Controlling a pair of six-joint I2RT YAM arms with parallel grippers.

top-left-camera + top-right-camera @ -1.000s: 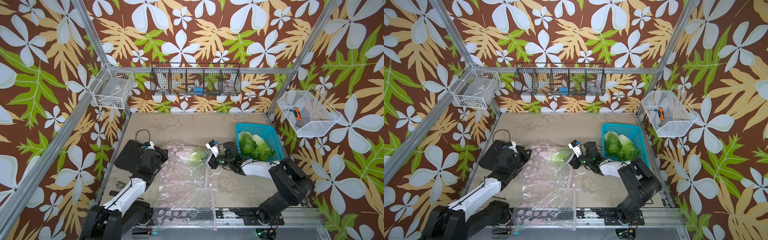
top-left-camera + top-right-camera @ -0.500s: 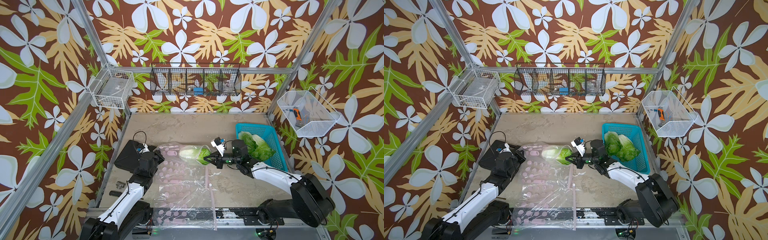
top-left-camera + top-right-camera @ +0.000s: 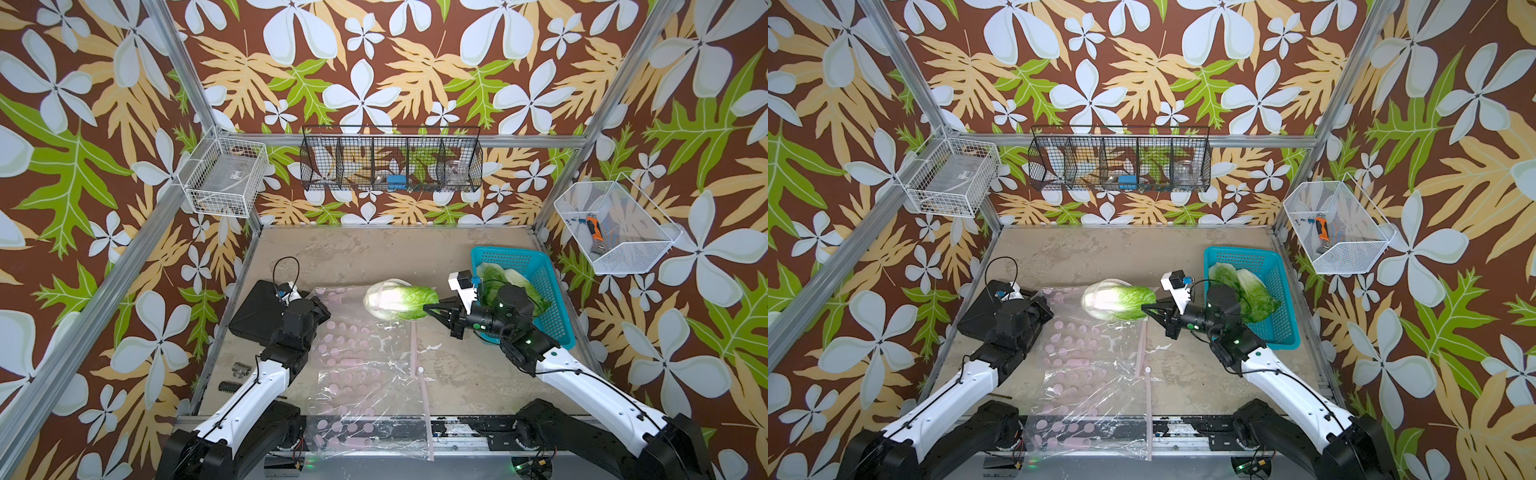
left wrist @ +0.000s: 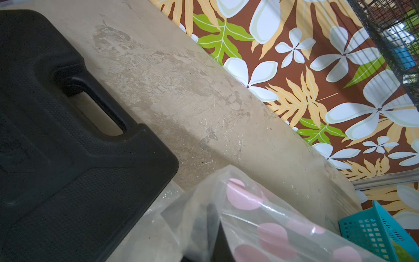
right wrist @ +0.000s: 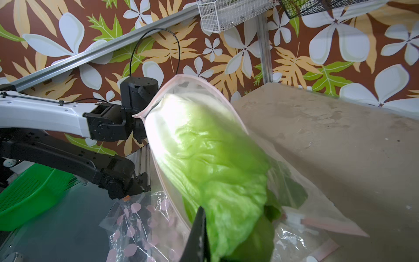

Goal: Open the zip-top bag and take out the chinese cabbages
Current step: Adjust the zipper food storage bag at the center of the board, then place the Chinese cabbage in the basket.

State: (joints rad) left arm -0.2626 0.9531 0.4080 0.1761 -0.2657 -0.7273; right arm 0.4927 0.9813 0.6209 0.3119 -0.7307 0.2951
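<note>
1 oval chinese cabbage (image 3: pixel 399 300) with a white ribbed base and crinkled green top hangs above the middle of the tabletop (image 3: pixel 374 253). The right gripper (image 3: pixel 430 309) is pressed together on its leafy tip.

Its long axis runs roughly parallel to the tabletop's far edge, with the green end toward the right edge and the gripper, and the white base toward the left edge. The gripper lies straight off that green end, in line with the axis, so a pull toward the right edge should draw the head out lengthwise.

In the right wrist view the pink zip rim of the clear, pink-dotted plastic zip-top bag (image 5: pixel 188 87) loops around the head in front of the white base, so the head looks not fully clear of the mouth. The left gripper (image 5: pixel 138 127) pinches the bag's closed end at a corner, on the side away from the right arm. The rest of the bag lies flat toward the front edge.

2 more cabbage heads (image 3: pixel 492 272) lie in the teal perforated plastic basket (image 3: pixel 505 252) by the right edge, just behind the right wrist. That makes the right arm much the nearer to the basket.
</note>
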